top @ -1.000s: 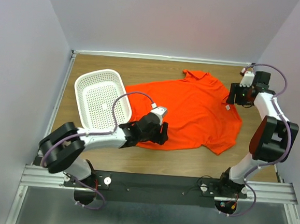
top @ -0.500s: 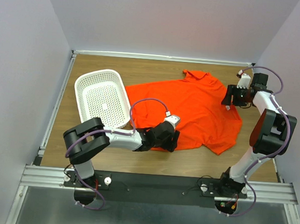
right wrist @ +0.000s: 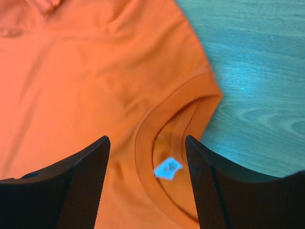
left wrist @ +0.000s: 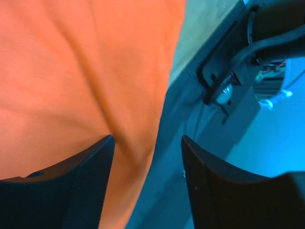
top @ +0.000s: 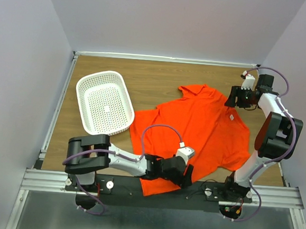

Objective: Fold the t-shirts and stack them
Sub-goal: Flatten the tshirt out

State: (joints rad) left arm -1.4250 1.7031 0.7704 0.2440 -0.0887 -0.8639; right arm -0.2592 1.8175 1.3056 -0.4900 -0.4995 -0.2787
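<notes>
I'm keeping both tools spread: left gripper (left wrist: 145,191) over the rumpled t-shirt (top: 205,124) at the near edge, right gripper (right wrist: 147,186) hovering above its collar.

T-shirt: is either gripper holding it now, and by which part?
Neither. The left gripper stands open over the t-shirt at its near edge by the base rail; the right gripper stands open over the collar. No cloth is pinched.
</notes>
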